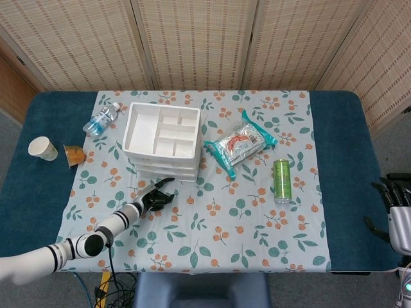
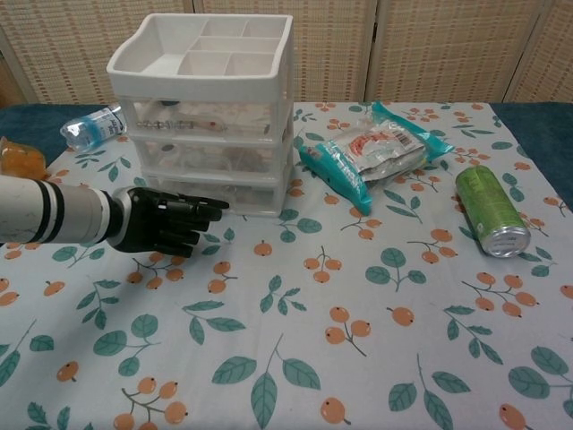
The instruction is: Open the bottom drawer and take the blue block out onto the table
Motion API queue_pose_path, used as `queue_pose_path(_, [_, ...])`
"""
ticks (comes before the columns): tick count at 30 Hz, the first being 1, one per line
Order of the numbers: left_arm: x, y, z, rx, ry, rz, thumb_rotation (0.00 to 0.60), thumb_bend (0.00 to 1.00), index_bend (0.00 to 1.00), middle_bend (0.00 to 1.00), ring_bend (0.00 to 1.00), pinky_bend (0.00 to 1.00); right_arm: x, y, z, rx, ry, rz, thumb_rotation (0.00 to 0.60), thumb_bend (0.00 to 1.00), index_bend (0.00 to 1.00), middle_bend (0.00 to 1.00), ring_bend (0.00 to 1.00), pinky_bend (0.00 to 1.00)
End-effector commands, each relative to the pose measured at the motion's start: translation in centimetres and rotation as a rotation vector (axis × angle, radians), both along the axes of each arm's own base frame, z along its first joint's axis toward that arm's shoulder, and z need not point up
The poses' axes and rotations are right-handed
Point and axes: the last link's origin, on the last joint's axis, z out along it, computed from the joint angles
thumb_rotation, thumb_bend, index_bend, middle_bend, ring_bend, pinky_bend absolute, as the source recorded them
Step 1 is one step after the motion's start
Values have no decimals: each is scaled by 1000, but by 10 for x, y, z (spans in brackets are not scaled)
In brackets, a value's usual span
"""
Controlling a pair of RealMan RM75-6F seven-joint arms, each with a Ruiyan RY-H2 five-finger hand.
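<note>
The white three-drawer unit (image 1: 160,144) stands at the back left of the flowered cloth, all its drawers pushed in. In the chest view the bottom drawer (image 2: 235,194) is cloudy and the blue block cannot be made out. My left hand (image 2: 168,225), black, lies low over the cloth just in front of that drawer. It holds nothing, and its fingertips (image 2: 218,205) reach out to the drawer's front; contact cannot be told. The head view shows the same left hand (image 1: 156,197) below the unit. My right hand (image 1: 394,208) hangs off the table's right edge, fingers apart and empty.
A water bottle (image 1: 101,119) lies left of the unit, with a paper cup (image 1: 43,148) and an orange cup (image 1: 75,154) further left. A snack bag (image 2: 376,148) and a green can (image 2: 488,210) lie to the right.
</note>
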Motion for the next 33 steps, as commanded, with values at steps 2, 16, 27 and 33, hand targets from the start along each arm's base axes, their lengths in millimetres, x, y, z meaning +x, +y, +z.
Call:
queue_pose_path(2, [1,0,-1,0,-6,11,600,478,54,992,1000,1000,0,0,0,1,0,-1,600,265,164,131,169,215])
queue_pose_path(16, [5,3,-8,3,-16,26,600,479,139,990,1000,1000,-1,3,1,-3,1,-13,600,266,164,131,169,215])
queue_pose_path(27, [4,2,-8,2,-10,11,600,479,190,988,1000,1000,-1,3,0,-4,0,-17,600,265,164,131,169,215])
queue_pose_path(33, [0,-2,-3,-9,-5,7,600,478,195,988,1000,1000,0,2,-1,1,-2,-14,600,266,164,131,169,215])
